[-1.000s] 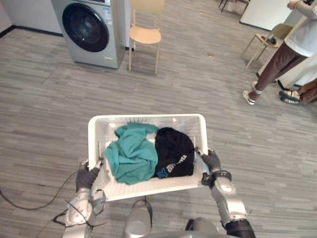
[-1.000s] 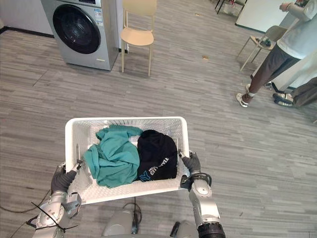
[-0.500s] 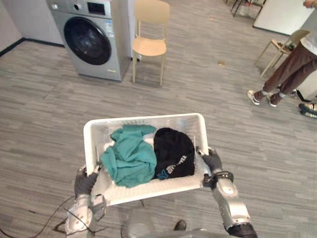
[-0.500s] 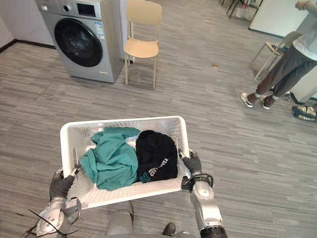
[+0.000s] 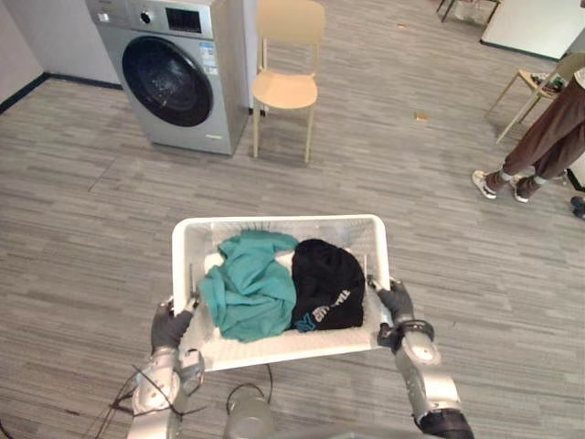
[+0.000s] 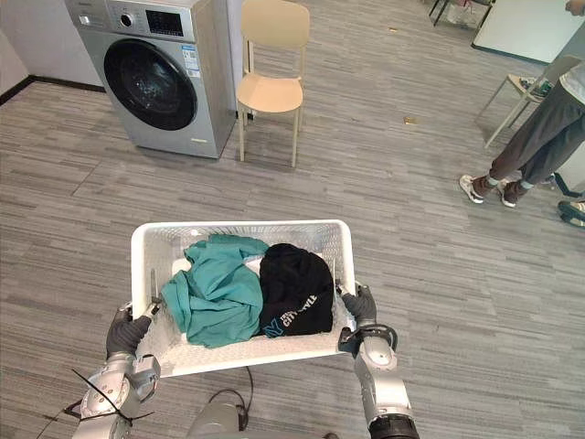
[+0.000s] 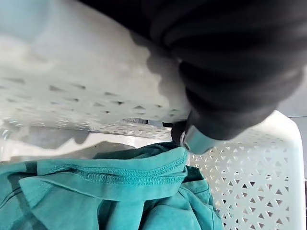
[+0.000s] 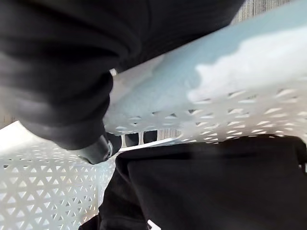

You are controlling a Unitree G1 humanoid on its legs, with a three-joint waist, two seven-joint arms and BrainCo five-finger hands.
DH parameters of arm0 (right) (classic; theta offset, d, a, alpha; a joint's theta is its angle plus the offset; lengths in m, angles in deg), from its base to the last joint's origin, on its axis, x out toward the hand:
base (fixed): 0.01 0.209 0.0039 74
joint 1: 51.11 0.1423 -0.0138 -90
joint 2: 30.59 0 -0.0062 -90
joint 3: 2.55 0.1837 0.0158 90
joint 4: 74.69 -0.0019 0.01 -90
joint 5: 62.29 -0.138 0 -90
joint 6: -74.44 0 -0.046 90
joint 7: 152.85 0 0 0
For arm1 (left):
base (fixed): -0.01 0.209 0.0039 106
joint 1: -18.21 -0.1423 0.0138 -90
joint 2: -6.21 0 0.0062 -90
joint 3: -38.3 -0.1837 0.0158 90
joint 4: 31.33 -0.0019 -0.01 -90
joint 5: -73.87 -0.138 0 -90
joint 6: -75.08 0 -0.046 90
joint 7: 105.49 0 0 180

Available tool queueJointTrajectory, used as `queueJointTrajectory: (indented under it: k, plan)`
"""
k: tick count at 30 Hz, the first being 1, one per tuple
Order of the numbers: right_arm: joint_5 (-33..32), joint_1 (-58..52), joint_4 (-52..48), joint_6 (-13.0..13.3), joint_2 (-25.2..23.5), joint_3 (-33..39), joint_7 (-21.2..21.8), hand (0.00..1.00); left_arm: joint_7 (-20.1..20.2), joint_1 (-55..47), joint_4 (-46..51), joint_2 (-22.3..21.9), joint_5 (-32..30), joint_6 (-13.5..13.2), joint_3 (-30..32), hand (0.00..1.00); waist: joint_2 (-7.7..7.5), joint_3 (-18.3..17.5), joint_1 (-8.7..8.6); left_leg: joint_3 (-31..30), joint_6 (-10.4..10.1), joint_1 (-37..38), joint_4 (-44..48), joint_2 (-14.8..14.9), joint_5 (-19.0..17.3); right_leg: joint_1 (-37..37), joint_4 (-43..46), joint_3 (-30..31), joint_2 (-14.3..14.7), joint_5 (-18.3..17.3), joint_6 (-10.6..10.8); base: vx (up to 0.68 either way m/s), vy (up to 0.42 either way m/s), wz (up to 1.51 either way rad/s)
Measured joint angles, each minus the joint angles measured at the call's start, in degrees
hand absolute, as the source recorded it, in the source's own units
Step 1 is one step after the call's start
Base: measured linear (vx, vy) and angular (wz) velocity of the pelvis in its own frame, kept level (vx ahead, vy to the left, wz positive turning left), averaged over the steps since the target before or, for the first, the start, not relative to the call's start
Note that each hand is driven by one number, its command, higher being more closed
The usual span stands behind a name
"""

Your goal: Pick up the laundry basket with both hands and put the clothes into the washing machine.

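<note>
A white perforated laundry basket (image 5: 274, 222) is held off the floor in front of me. A teal garment (image 5: 249, 285) lies in its left half and a black garment (image 5: 326, 283) in its right half. My left hand (image 5: 169, 326) is shut on the basket's left side and my right hand (image 5: 397, 299) on its right side. In the left wrist view a dark-tipped finger (image 7: 194, 139) hooks at the handle slot above the teal garment (image 7: 110, 191). The right wrist view shows a finger (image 8: 103, 148) curled under the rim beside the black garment (image 8: 206, 187). The silver washing machine (image 5: 174, 73) stands far ahead to the left, its round door closed.
A beige chair (image 5: 285, 87) stands right beside the washing machine. A person's legs (image 5: 539, 137) are at the far right, near another chair (image 5: 539, 82). Grey plank floor lies open between the basket and the machine.
The whole picture has shifted, so the camera moved; the washing machine now shows more fully. The basket stays in both hands. The person at the right has stepped further right.
</note>
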Motion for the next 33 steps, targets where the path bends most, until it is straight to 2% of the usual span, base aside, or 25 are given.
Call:
queueJointTrajectory:
  k: [1, 7, 10, 12, 13, 15, 17, 20, 22, 23, 24, 25, 26, 28, 29, 30, 31, 32, 33]
  plan:
    - [1.59, -2.81, -0.03, 0.07, 0.09, 0.65, -0.05, 1.0, 0.82, -1.27, -1.15, -1.28, -0.54, 0.17, -0.51, 1.0, 1.25, -2.33, -1.9, 0.04, -0.03, 5.48, -22.69, -1.0, 7.37, -4.21, -2.5, 2.76, 0.89, 2.9, 1.15, 0.0, 0.0, 0.0]
    - [1.59, -2.9, 0.5, 0.14, 0.96, 0.68, -0.04, 1.0, 0.83, -1.32, -1.48, -1.37, -0.54, 0.17, -0.77, 1.0, 1.51, -2.57, -1.9, 0.53, -0.08, 5.96, -23.26, -1.08, 7.71, -4.47, -2.53, 2.3, 0.69, 2.73, 1.38, 0.0, 0.002, -0.01]
    - [1.93, -2.83, 3.37, 0.29, 1.69, 1.38, 0.0, 1.0, 0.87, -1.36, -3.7, -1.97, -0.57, 0.17, -1.83, 1.0, 2.7, -3.47, -2.16, 1.37, -0.16, 7.08, -26.19, -1.56, 9.35, -5.09, -2.54, -1.42, 0.23, 2.67, 1.42, 0.02, -0.016, -0.06]
    - [2.28, -2.77, 5.91, 0.22, 2.43, 2.58, 0.09, 1.0, 0.91, -1.39, -5.66, -2.99, -1.02, 0.2, -2.87, 1.0, 3.28, -3.48, -2.34, 2.51, -0.12, 7.78, -27.9, -2.78, 10.28, -5.43, -2.62, -4.75, -1.08, 1.12, 1.74, -0.01, -0.013, -0.08]
    - [2.33, -2.81, 6.52, 0.13, 2.56, 2.9, 0.12, 1.0, 0.96, -1.39, -6.17, -3.21, -1.12, 0.23, -3.04, 1.0, 3.28, -3.48, -2.52, 2.65, -0.09, 7.97, -28.33, -3.21, 10.49, -5.42, -2.61, -5.56, -1.5, 0.37, 1.28, 0.0, 0.0, 0.0]
    - [2.99, -2.76, 8.73, 0.04, 3.47, 3.32, 0.17, 1.0, 0.98, -1.37, -8.47, -4.4, -1.74, 0.34, -3.36, 1.0, 4.58, -3.47, -3.68, 3.33, -0.31, 8.37, -28.93, -3.42, 10.89, -5.36, -1.85, -6.92, -2.1, -0.79, 1.38, 0.02, 0.001, 0.11]
    - [3.89, -2.67, 9.89, 0.01, 3.95, 3.42, 0.18, 1.0, 0.94, -1.31, -9.9, -5.14, -1.75, 0.35, -3.86, 1.0, 5.33, -3.48, -3.54, 4.13, -0.47, 8.24, -28.8, -3.07, 10.99, -6.29, -0.44, -6.71, -2.24, -1.59, 1.19, 0.03, 0.004, 0.01]
    - [4.02, -2.17, 10.33, -0.09, 3.92, 3.31, 0.1, 1.0, 0.76, -1.1, -10.34, -4.96, -1.74, 0.34, -3.87, 1.0, 4.96, -3.11, -3.82, 3.61, -1.22, 4.38, -22.41, -1.29, 8.7, -7.07, 1.86, -8.51, -1.95, -3.83, 0.66, 0.03, -0.064, 0.2]
    - [4.01, -1.0, 10.24, -0.09, 3.97, 2.83, 0.03, 1.0, 0.7, -1.08, -10.33, -5.21, -1.58, 0.17, -2.57, 1.0, 5.62, -1.99, -3.19, 3.4, -1.32, -0.66, -9.37, 3.31, 2.92, -5.29, 1.74, -11.91, 0.37, -6.26, -0.24, 0.05, -0.106, 0.1]
    - [4.05, 0.9, 8.2, -0.14, 5.44, 0.66, -0.13, 1.0, 0.1, -1.01, -10.27, -6.3, -0.32, -0.19, -1.12, 1.0, 6.94, 1.32, -1.79, 6.22, 1.72, -10.56, 13.39, 9.85, 3.21, -1.45, 1.35, -13.53, 3.36, -8.02, -0.41, 0.11, -0.016, -0.05]
    - [4.07, 1.02, 5.74, -0.13, 6.49, 0.61, -0.07, 1.0, 0.05, -0.79, -10.16, -7.32, 0.77, -1.04, -1.13, 1.0, 7.0, 1.12, -1.77, 7.62, 1.54, -11.4, 9.35, 8.25, 3.94, -3.37, 2.03, -13.46, 2.39, -7.99, -0.1, 0.13, 0.035, -0.05]
    - [4.07, 1.31, 5.31, 0.03, 6.74, 0.61, -0.05, 1.0, 0.02, -0.68, -9.97, -7.58, 0.78, -1.52, -1.11, 1.0, 7.55, 1.05, -1.68, 8.42, 2.18, -11.14, 7.08, 7.93, 4.41, -4.03, 2.55, -13.18, 2.19, -7.89, 0.1, 0.15, 0.139, -0.13]
    - [4.06, 2.09, 5.43, 0.0, 6.48, 0.91, -0.22, 1.0, -0.14, 0.44, -9.98, -7.5, 0.77, -1.81, -0.88, 1.0, 6.93, 1.59, -1.65, 9.68, 2.63, -10.88, 6.59, 7.56, 4.72, -4.61, 3.29, -12.95, 1.26, -7.27, 1.02, 0.17, 0.119, -0.06]
    - [4.06, 3.7, 5.5, -0.2, 5.17, 0.98, -0.27, 1.0, -0.04, 1.86, -9.93, -6.67, 0.77, -1.87, 0.32, 1.0, 4.91, 4.03, -1.5, 8.61, 4.85, -12.13, 11.51, 6.65, 6.02, -2.78, 2.27, -13.01, -0.04, -7.36, 1.14, 0.17, 0.129, 0.05]
    - [4.09, 5.17, 5.72, -0.46, 4.33, 0.79, -0.37, 1.0, -0.1, 2.76, -10.04, -6.53, 0.76, -1.87, 1.45, 1.0, 3.74, 5.87, -1.35, 7.34, 3.66, -14.34, 13.84, 6.17, 4.3, -1.64, 2.44, -12.7, -0.95, -7.99, 1.24, 0.1, 0.157, -0.02]
    - [4.11, 6.03, 5.7, -0.29, 4.67, 0.84, -0.79, 1.0, -0.21, 3.18, -9.82, -6.83, 0.77, -2.18, 1.59, 1.0, 3.18, 5.64, -0.49, 6.25, 1.64, -14.88, 7.27, 5.65, 4.34, -2.49, 3.72, -12.46, -1.62, -9.2, 2.6, 0.11, 0.229, -0.27]
    - [4.0, 6.69, 5.89, 0.13, 5.09, 0.91, -1.01, 1.0, -0.23, 3.35, -9.46, -7.42, 0.76, -2.51, 1.52, 1.0, 4.21, 5.85, 0.61, 4.2, -0.02, -14.97, 4.24, 6.69, 6.02, -3.1, 7.74, -11.04, -1.71, -11.92, 4.05, 0.16, 0.275, -0.31]
    - [4.03, 6.68, 5.94, 0.11, 4.43, 0.91, -1.18, 1.0, -0.34, 3.53, -9.54, -7.09, 0.76, -2.48, 1.68, 1.0, 3.78, 6.06, 1.15, 3.94, 0.31, -15.11, 6.38, 6.4, 5.76, -3.32, 10.49, -10.79, -2.94, -13.31, 4.72, 0.26, 0.33, -0.14]
    - [4.05, 6.09, 5.94, 0.1, 3.72, 0.93, -1.28, 1.0, -0.34, 3.39, -9.6, -5.83, 0.75, -2.43, 1.89, 1.0, 2.24, 5.92, 1.04, 3.96, 1.32, -14.79, 8.37, 5.32, 3.72, -3.1, 13.83, -11.1, -5.26, -15.15, 5.45, 0.34, 0.288, 0.26]
